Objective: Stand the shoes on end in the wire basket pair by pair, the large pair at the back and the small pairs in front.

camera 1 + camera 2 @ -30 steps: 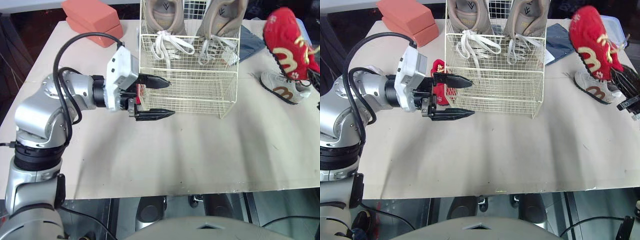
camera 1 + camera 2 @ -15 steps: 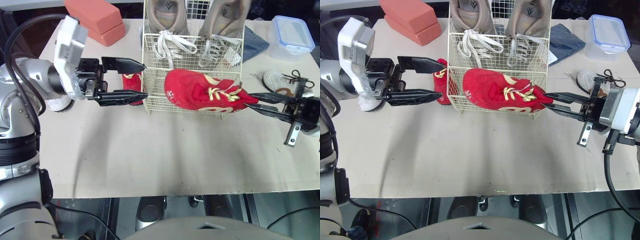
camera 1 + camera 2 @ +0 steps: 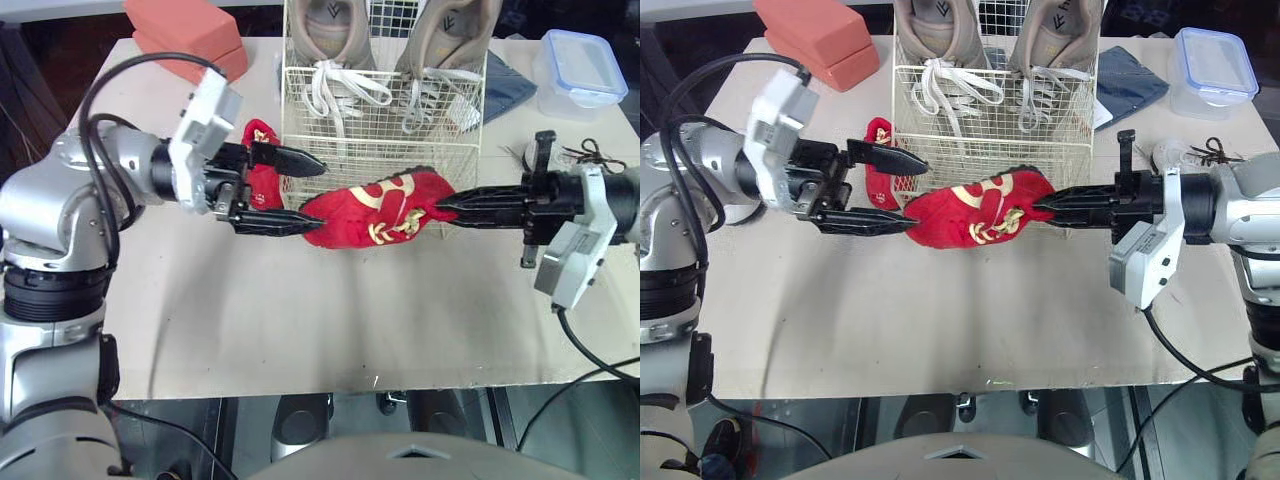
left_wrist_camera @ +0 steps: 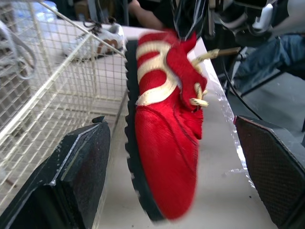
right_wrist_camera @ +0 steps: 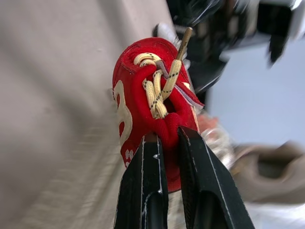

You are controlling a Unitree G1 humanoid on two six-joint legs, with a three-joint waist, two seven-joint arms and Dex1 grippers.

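- tan shoes (image 3: 335,25) in wire basket (image 3: 380,165): heel ends cut off by top edge of the head views.
- 2nd red shoe (image 3: 878,165), beside the basket: we see part only, rest is behind left gripper (image 3: 312,192).
- small grey shoe (image 3: 1167,155): mostly behind right arm (image 3: 1230,200); a pale bit & laces show.
- held red shoe (image 3: 375,205): heel rim hidden inside right gripper (image 5: 167,136); toe blurred in left wrist view.
- right wrist view bkgd: too blurred for us to tell.
- blue cloth (image 3: 505,85): partly behind basket.
- orange blocks (image 3: 185,35): cut by top edge.

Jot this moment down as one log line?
right gripper: shut on red shoe heel end | left gripper: open, straddling its toe | red shoe: outside wire basket, in front | large pair: standing at back
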